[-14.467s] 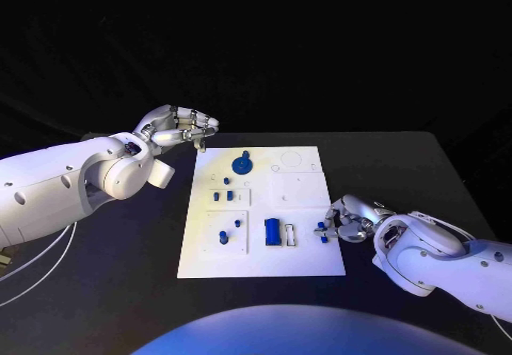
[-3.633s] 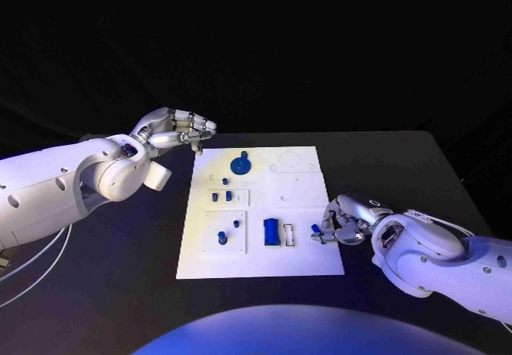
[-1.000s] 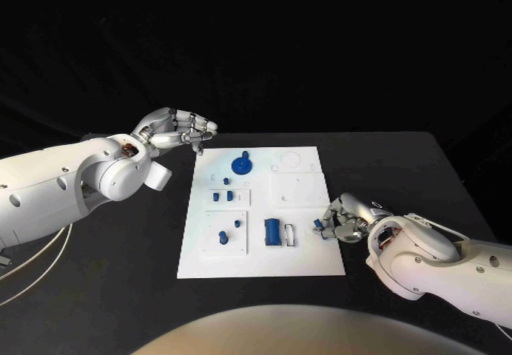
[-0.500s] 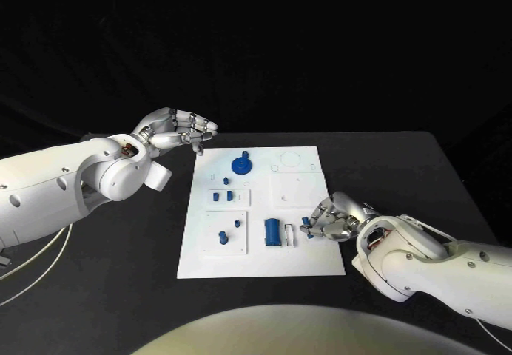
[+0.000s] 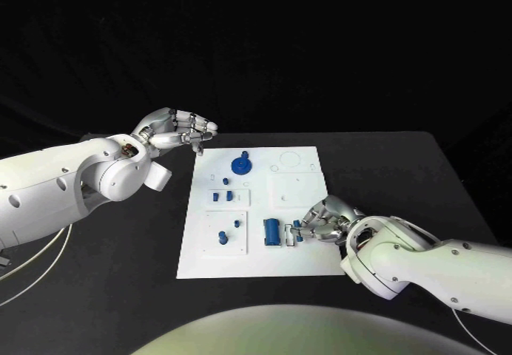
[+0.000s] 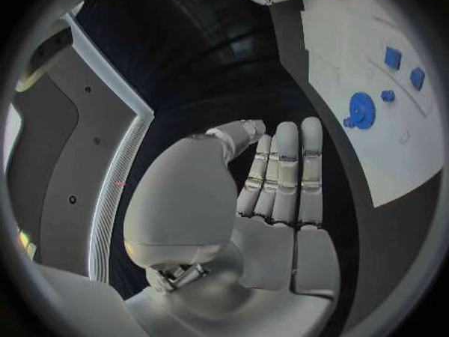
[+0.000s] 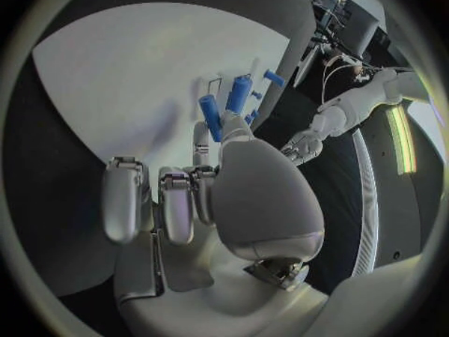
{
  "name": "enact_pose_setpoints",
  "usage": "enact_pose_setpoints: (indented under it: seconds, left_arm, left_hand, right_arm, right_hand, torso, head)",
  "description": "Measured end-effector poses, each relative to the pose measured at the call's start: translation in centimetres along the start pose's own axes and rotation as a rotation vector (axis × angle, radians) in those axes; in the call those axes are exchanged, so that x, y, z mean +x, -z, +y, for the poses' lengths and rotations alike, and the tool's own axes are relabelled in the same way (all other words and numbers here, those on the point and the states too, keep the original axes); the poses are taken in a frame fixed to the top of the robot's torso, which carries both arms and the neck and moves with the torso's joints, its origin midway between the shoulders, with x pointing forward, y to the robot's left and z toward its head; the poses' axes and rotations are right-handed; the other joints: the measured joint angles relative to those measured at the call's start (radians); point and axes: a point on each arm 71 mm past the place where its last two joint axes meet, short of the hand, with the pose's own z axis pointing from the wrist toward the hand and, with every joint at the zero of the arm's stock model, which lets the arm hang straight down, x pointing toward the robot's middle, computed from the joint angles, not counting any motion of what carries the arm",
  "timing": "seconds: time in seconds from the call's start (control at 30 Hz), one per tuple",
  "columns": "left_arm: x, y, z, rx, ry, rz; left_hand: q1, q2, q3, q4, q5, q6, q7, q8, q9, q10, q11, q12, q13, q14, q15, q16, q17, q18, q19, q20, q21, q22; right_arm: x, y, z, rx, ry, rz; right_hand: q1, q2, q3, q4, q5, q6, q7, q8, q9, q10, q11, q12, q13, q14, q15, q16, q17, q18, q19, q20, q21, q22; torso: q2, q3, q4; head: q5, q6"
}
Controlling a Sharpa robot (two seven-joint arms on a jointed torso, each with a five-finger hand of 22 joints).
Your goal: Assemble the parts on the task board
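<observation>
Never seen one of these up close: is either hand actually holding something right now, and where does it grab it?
The right hand pinches a small blue part around its middle, over the task board. The left hand holds nothing, its fingers curled in.

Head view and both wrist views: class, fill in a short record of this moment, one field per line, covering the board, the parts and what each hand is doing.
surface: black table
task board: white plate, flat in the middle of the table
gear part: blue, round, at the board's far end
long part: blue cylinder, lying near the board's near edge
left hand: raised beside the board's far left corner, fingers curled, holding nothing
right hand: over the board's near right area, pinching a small blue part beside the cylinder
</observation>
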Motion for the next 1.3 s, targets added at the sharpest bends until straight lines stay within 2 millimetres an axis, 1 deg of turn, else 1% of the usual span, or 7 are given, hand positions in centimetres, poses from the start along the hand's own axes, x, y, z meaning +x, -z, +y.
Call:
enact_pose_setpoints:
  seconds: [0.43, 0.53, 0.97, 1.03, 1.1, 1.3]
  left_arm:
    - [0.0, 0.0, 0.0, -0.002, -0.001, 0.001]
    - [0.0, 0.0, 0.0, -0.003, -0.001, 0.002]
    - [0.0, 0.0, 0.0, -0.005, -0.002, 0.002]
    - [0.1, 0.0, 0.0, -0.005, -0.002, 0.002]
    - [0.1, 0.0, 0.0, -0.006, -0.002, 0.002]
    - [0.1, 0.0, 0.0, -0.006, -0.002, 0.002]
  left_hand:
    - [0.000, 0.000, 0.000, 0.000, 0.000, 0.000, 0.000, 0.000, 0.000, 0.000, 0.000, 0.000, 0.000, 0.000, 0.000, 0.000, 0.000, 0.000, 0.000, 0.000, 0.000, 0.000]
    - [0.000, 0.000, 0.005, -0.005, 0.000, -0.004, 0.004, 0.000, -0.001, 0.000, 0.000, 0.005, -0.002, 0.000, 0.000, 0.000, -0.002, 0.000, -0.004, 0.004, 0.005, 0.004]
    - [0.000, 0.000, 0.006, -0.006, 0.000, -0.004, 0.004, 0.000, -0.001, 0.000, 0.000, 0.005, -0.002, 0.000, 0.000, 0.000, -0.002, 0.000, -0.004, 0.004, 0.005, 0.004]
    - [0.000, 0.000, 0.006, -0.006, 0.000, -0.004, 0.004, 0.000, -0.001, 0.000, 0.000, 0.005, -0.002, 0.000, 0.000, 0.000, -0.002, 0.000, -0.004, 0.004, 0.005, 0.004]
    - [0.000, 0.000, 0.006, -0.006, 0.000, -0.004, 0.004, 0.000, -0.001, 0.000, 0.000, 0.005, -0.002, 0.000, 0.000, 0.000, -0.002, 0.000, -0.004, 0.004, 0.005, 0.004]
    - [0.000, 0.000, 0.006, -0.006, 0.000, -0.004, 0.004, 0.000, -0.001, 0.000, 0.000, 0.005, -0.002, 0.000, 0.000, 0.000, -0.002, 0.000, -0.003, 0.004, 0.005, 0.004]
  right_arm:
    - [0.9, -0.5, 0.2, 0.047, -0.055, 0.058]
    - [1.0, -0.7, 0.2, 0.052, -0.059, 0.060]
    - [1.1, -1.2, 0.2, 0.067, -0.060, 0.072]
    - [1.1, -1.2, 0.2, 0.067, -0.058, 0.076]
    - [1.2, -1.2, 0.2, 0.068, -0.056, 0.079]
    - [1.2, -1.3, 0.1, 0.070, -0.052, 0.086]
  right_hand:
    - [0.000, 0.000, 0.000, 0.000, 0.000, 0.000, 0.000, 0.000, 0.002, 0.000, 0.000, 0.000, 0.000, 0.000, 0.000, 0.000, 0.000, 0.000, 0.000, 0.000, 0.000, 0.000]
    - [0.000, 0.000, 0.000, 0.000, 0.000, 0.000, 0.000, 0.000, 0.003, 0.000, 0.000, 0.000, 0.000, 0.000, 0.000, 0.000, 0.000, 0.000, 0.000, 0.000, 0.000, 0.000]
    - [0.000, 0.000, 0.000, 0.000, 0.000, 0.000, 0.000, 0.000, 0.005, 0.000, 0.000, 0.000, 0.001, 0.000, 0.000, 0.000, 0.000, 0.000, 0.000, 0.000, -0.010, 0.000]
    - [0.000, 0.000, 0.000, 0.000, 0.000, 0.000, 0.000, 0.000, 0.008, 0.000, 0.000, 0.000, 0.001, 0.000, 0.000, 0.000, 0.000, 0.000, -0.004, 0.003, -0.015, 0.000]
    - [0.000, 0.000, 0.000, 0.000, 0.000, 0.000, 0.000, 0.000, 0.009, 0.000, 0.000, -0.004, 0.001, 0.000, 0.000, 0.000, 0.000, 0.000, -0.008, 0.000, -0.019, 0.000]
    - [-0.004, 0.004, 0.000, 0.000, 0.000, 0.000, 0.000, 0.004, 0.019, 0.000, 0.000, -0.004, 0.001, 0.000, 0.000, 0.000, 0.000, 0.000, -0.008, 0.000, -0.026, 0.000]
  torso:
    - [0.000, 0.0001, 0.0002]
    - [0.000, 0.0006, 0.0002]
    - [0.001, 0.0012, 0.0001]
    - [0.001, 0.0012, -0.0004]
    - [0.000, 0.0012, -0.0005]
    - [0.000, 0.0012, -0.0010]
  head:
    - [0.001, 0.000]
    - [0.001, 0.000]
    - [0.005, 0.000]
    - [0.006, 0.000]
    - [0.006, 0.000]
    - [0.006, 0.000]
